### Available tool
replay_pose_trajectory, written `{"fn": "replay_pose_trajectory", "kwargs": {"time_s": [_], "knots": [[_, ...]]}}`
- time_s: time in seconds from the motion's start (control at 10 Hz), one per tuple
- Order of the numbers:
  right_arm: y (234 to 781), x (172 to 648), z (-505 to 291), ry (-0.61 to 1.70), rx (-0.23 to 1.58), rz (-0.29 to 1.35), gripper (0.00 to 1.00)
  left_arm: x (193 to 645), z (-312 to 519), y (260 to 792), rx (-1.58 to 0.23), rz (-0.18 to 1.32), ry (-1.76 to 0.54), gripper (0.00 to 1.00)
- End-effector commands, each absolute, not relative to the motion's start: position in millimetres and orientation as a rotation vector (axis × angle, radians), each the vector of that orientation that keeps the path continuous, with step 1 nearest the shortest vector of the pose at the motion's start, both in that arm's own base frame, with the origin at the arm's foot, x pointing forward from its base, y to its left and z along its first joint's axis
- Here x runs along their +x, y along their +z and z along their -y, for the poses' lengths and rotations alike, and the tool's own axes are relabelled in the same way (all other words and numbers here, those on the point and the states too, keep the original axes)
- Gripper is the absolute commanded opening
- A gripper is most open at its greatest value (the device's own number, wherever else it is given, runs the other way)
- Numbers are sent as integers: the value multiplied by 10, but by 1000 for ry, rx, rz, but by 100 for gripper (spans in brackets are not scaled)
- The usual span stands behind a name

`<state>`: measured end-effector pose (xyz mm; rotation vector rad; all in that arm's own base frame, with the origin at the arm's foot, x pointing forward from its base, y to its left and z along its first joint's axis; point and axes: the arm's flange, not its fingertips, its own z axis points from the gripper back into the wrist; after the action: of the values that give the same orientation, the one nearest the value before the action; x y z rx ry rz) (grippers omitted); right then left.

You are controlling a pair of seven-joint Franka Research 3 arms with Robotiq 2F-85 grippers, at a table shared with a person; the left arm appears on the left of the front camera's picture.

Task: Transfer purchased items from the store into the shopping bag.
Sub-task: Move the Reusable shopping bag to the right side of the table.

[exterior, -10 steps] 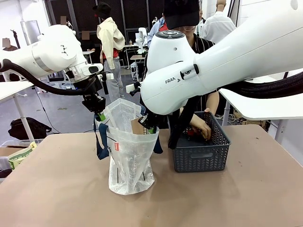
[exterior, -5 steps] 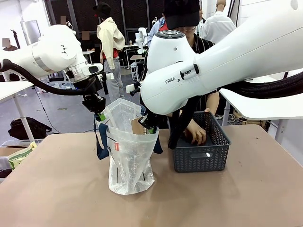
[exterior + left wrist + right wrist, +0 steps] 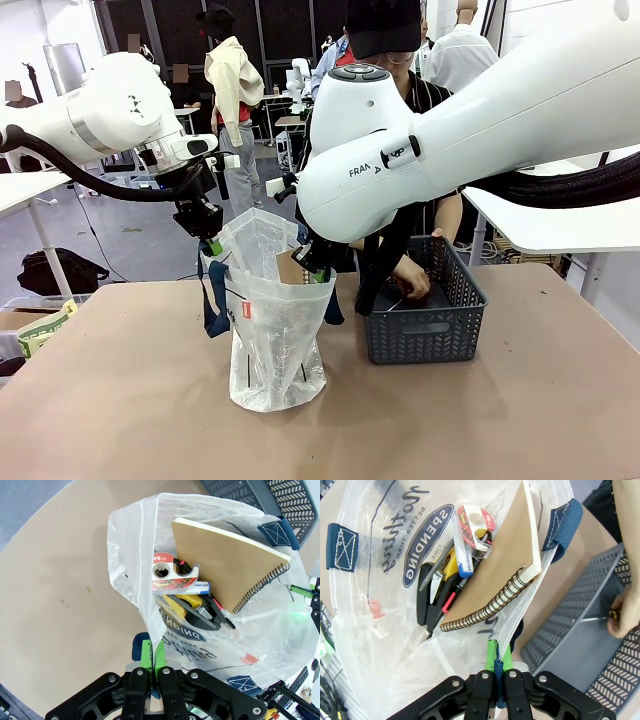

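Observation:
The shopping bag (image 3: 270,330) stands upright on the brown table, held open by both grippers. My left gripper (image 3: 213,245) is shut on the bag's left rim (image 3: 150,630). On the opposite rim, near a navy handle (image 3: 563,522), my right gripper (image 3: 496,662) is shut. Inside the bag lie a tan spiral notebook (image 3: 225,565), a tape dispenser (image 3: 172,575) and yellow and dark stationery tools. The store, a dark grey mesh basket (image 3: 425,335), sits just right of the bag. A person's hand (image 3: 410,282) reaches into it and pinches a thin item (image 3: 597,619).
The person stands behind the basket at the table's far edge. My large right arm (image 3: 480,120) crosses above the basket. A white table (image 3: 560,225) stands at the right rear. Bare tabletop lies in front of the bag and basket.
The person's hand has shifted inside the basket, first lower, now slightly up and left. Both arms and the bag have stayed still.

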<state>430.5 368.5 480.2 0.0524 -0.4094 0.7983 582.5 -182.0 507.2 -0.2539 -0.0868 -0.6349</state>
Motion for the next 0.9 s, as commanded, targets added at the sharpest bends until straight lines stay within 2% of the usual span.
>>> {"fn": "replay_pose_trajectory", "kwargs": {"time_s": [0.0,0.8], "knots": [[4810,4299,-3678,798,51,411,0,5810,1806,5086,-255,93,-630,0],[4810,4299,-3678,798,51,411,0,5810,1806,5086,-255,93,-630,0]]}}
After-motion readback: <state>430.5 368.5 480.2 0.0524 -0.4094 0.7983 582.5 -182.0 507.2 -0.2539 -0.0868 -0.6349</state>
